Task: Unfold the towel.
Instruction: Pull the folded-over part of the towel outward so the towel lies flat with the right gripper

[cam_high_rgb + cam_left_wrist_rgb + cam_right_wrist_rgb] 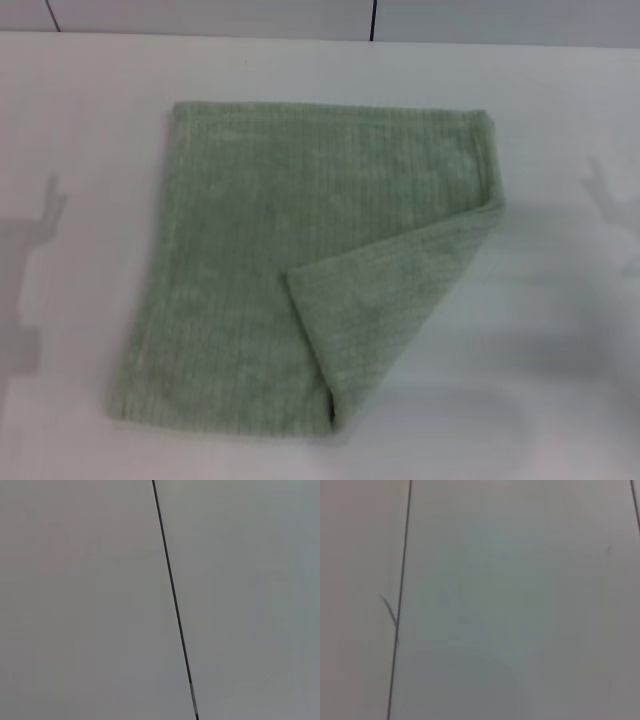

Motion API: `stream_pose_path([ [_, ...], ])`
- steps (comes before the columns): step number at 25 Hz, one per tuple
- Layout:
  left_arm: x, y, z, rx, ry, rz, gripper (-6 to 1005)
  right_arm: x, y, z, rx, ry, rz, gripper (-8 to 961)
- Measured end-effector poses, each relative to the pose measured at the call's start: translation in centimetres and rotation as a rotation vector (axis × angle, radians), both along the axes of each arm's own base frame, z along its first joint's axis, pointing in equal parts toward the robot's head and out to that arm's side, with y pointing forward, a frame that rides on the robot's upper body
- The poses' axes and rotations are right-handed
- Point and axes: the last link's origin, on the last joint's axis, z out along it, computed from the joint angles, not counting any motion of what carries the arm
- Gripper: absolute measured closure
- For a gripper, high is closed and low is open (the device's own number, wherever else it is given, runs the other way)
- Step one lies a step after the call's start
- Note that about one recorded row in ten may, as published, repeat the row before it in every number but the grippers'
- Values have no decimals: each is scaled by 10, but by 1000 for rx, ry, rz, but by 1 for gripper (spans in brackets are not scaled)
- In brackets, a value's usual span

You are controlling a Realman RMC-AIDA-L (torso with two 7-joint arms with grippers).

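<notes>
The pale sage-green towel lies flat in the middle of the white table in the head view. Its near right corner is folded over diagonally, making a flap that rests on top of the cloth. Neither gripper shows in any view; only faint arm shadows fall on the table at the far left and far right. Both wrist views show plain pale panels with a thin dark seam and none of the towel.
The table's far edge meets a grey panelled wall with dark vertical seams. Bare table surface surrounds the towel on all sides.
</notes>
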Motion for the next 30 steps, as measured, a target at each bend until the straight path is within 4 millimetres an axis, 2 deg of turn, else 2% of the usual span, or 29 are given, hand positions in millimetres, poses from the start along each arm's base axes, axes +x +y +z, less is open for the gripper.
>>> stream_pose_path([
  [11,5,0,-5,-21,3,-28,177,-5,1,-3,-14,2,21,119],
  [13,7,1,-6,-30,0,-35,183,-8,3,-8,-49,2,34,119],
  [15,9,7,-11,-54,-17,-23,189,-17,16,-26,-152,-6,26,119],
  [16,9,7,-11,-54,-17,-23,192,-17,16,-26,-152,-6,26,119],
  [17,10,9,-12,-63,-21,-18,195,-21,22,-34,-199,-14,15,119],
  [19,14,16,-15,-87,-30,-20,201,-33,31,-46,-265,-23,27,119],
  [20,20,20,-16,-98,-44,-32,204,-47,36,-54,-330,-10,66,119],
  [21,20,20,-16,-98,-44,-32,230,-47,36,-54,-330,-10,66,118],
  [22,23,23,-17,-108,-62,-35,255,-64,40,-58,-411,19,114,118],
  [24,25,25,-17,-118,-85,-30,307,-71,42,-60,-465,27,133,118],
  [25,34,42,-14,-191,-167,31,332,-85,46,-62,-549,30,159,118],
  [26,34,42,-14,-191,-167,31,358,-85,46,-62,-549,30,159,118],
  [27,38,51,-12,-237,-181,62,384,-97,48,-62,-605,30,167,118],
  [28,38,51,-12,-237,-181,62,409,-97,48,-62,-605,30,167,118],
  [30,53,73,-1,-392,-203,183,488,-113,54,-59,-677,18,122,118],
])
